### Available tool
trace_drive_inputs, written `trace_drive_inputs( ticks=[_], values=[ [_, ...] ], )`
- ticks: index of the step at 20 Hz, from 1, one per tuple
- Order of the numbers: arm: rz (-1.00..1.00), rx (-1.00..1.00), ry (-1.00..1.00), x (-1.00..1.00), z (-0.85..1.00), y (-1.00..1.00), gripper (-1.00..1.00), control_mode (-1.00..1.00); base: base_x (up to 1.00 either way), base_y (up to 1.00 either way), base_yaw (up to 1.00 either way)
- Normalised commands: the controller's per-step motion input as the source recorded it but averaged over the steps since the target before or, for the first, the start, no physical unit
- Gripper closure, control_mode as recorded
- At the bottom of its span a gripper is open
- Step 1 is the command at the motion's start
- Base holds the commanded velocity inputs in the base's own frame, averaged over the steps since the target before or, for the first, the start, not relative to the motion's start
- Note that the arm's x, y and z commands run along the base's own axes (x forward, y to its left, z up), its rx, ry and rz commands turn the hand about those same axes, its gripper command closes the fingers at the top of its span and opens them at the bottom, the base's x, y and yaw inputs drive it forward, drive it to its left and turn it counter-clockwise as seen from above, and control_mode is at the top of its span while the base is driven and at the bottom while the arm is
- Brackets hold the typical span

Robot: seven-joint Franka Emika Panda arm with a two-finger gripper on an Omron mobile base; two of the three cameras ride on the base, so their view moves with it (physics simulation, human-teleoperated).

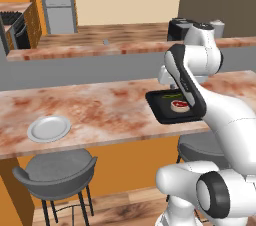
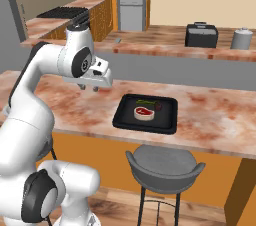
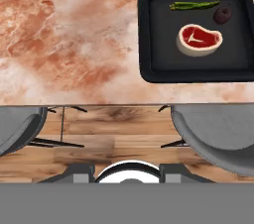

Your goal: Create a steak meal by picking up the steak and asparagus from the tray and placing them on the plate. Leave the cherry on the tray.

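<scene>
steak (image 3: pixel 199 39) lying flat in the middle of the black tray (image 3: pixel 154 34), red top up with a pale rim, ahead of the gripper (image 2: pixel 89 88) and off to its right in the hand view. asparagus (image 3: pixel 194 5) lying just beyond the steak toward the tray's far edge, apart from it. dark cherry (image 3: pixel 222 15) sitting close to the stalk's right end, near the tray's far right corner, also not touching the steak. tray resting on the marbled reddish counter (image 3: pixel 69 44), close to its near edge.

gripper hanging above the counter, to the left of the tray in the right base view, well clear of everything on it and carrying nothing. jaws standing apart: fingertips separated under the hand in the right base view, a wide gap between the fingers at the bottom of the hand view.

plate (image 1: pixel 49 128) sitting bare on the same counter, well apart from the tray, far over toward the left in the left base view, near the counter's front edge.

grey stools (image 3: pixel 218 134) tucked below the counter's edge, over a wooden floor (image 3: pixel 114 134). second counter behind, carrying a dark toaster (image 2: pixel 201 35) and a grey kettle (image 2: pixel 242 38).
</scene>
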Motion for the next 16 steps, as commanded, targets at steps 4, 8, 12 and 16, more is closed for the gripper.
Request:
trace_drive_inputs(
  ticks=[4, 8, 12, 16],
  values=[
    [0.00, 0.00, 0.00, 0.00, -0.04, -0.02, -1.00, -1.00, 0.00, 0.00, 0.00],
    [0.02, 0.00, -0.02, 0.00, -0.04, -0.23, -1.00, -1.00, 0.00, 0.00, 0.00],
    [0.19, 0.00, -0.01, -0.01, -0.02, -0.56, -1.00, -1.00, 0.00, 0.00, 0.00],
    [0.11, 0.00, 0.00, -0.02, -0.09, -0.59, -1.00, -1.00, 0.00, 0.00, 0.00]
  ],
)
